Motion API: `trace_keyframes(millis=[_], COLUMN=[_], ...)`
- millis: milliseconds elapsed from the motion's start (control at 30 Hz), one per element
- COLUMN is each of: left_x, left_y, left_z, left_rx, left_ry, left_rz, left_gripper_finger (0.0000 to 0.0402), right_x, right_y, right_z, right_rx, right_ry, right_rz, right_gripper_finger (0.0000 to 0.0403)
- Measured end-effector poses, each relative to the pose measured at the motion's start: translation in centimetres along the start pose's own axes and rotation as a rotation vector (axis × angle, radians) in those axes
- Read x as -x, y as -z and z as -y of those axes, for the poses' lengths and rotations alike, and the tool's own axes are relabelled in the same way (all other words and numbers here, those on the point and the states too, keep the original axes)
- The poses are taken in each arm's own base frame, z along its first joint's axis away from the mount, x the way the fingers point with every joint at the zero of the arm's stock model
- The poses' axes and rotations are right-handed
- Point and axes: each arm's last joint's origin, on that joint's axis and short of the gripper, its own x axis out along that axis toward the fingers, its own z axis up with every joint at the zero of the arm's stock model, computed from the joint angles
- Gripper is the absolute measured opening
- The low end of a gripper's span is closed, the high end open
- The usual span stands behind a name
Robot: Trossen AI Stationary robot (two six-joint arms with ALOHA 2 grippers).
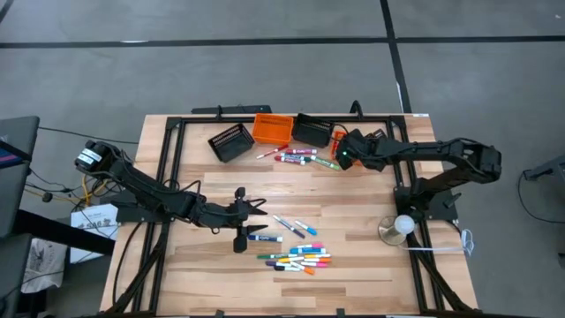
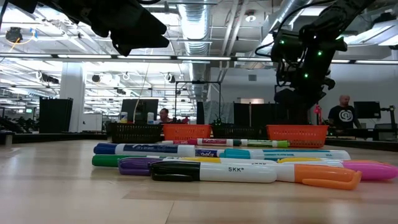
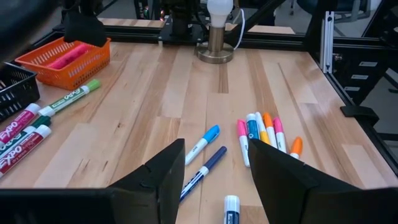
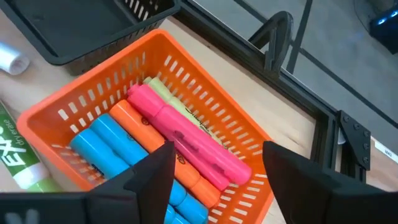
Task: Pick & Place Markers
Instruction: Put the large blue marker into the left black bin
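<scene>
With fingers spread, the right end effector [image 4: 214, 171] is hovering over the small orange bin [image 4: 249, 134] near the tabletop's far right corner, where a pink marker [image 4: 186, 137] is lying, the placing step seemingly finishing, while the left end effector [image 3: 214, 177], also spread, is waiting above the loose markers [image 1: 298, 256] near the front edge, calling for another pick.

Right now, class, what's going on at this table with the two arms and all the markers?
The robot is sorting markers into bins. The right gripper hangs over a small orange bin at the table's far edge, fingers open, with a pink marker lying on top of the blue, orange and yellow ones already inside. The left gripper hovers open, holding nothing, above the loose markers near the table's front. More markers lie beside the bins.
</scene>
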Motion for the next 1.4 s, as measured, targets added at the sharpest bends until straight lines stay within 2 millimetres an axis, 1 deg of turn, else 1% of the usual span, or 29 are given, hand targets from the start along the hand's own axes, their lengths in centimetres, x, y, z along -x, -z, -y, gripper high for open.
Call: trace_keyframes(millis=[100,200,333,467,633,767,833,900,1000,1100,1200,1400], left_x=[0.0,0.0,0.0,0.0,0.0,0.1,0.1,0.2,0.3,0.3,0.4,0.8], left_y=[0.0,0.0,0.0,0.1,0.5,1.3,1.6,1.9,2.6,3.6,4.6,6.3], left_z=[0.0,0.0,0.0,0.0,-0.1,-0.3,-0.3,-0.4,-0.6,-1.0,-1.6,-2.2], left_rx=[0.0,-0.001,-0.002,-0.005,-0.012,-0.021,-0.026,-0.03,-0.039,-0.035,0.012,0.058], left_ry=[0.0,0.0,0.0,-0.001,-0.003,-0.008,-0.009,-0.011,-0.017,-0.029,-0.042,0.018], left_rz=[0.0,-0.001,-0.003,-0.011,-0.025,-0.045,-0.054,-0.061,-0.081,-0.107,-0.131,-0.142], left_gripper_finger=[0.0177,0.0177,0.0177,0.0177,0.0177,0.0177,0.0177,0.0177,0.0177,0.0177,0.0177,0.0177], right_x=[0.2,1.1,4.0,7.8,11.9,13.8,14.0,13.9,12.8,12.1,12.4,14.1], right_y=[-0.1,-0.4,-0.8,-0.6,1.0,3.1,4.7,6.5,9.3,11.3,12.1,12.2], right_z=[0.0,0.0,0.2,0.6,1.0,0.9,0.6,0.1,-0.9,-1.7,-1.9,-2.0], right_rx=[-0.011,-0.033,-0.083,-0.134,-0.11,-0.085,-0.055,-0.005,0.055,0.126,0.19,0.266], right_ry=[-0.008,-0.035,-0.076,-0.153,-0.335,-0.496,-0.57,-0.636,-0.718,-0.783,-0.88,-1.056], right_rz=[0.015,0.068,0.227,0.408,0.599,0.708,0.737,0.76,0.782,0.833,0.883,0.992], right_gripper_finger=[0.0231,0.0226,0.0223,0.0223,0.0218,0.0212,0.0208,0.0204,0.0199,0.0195,0.0192,0.0194])
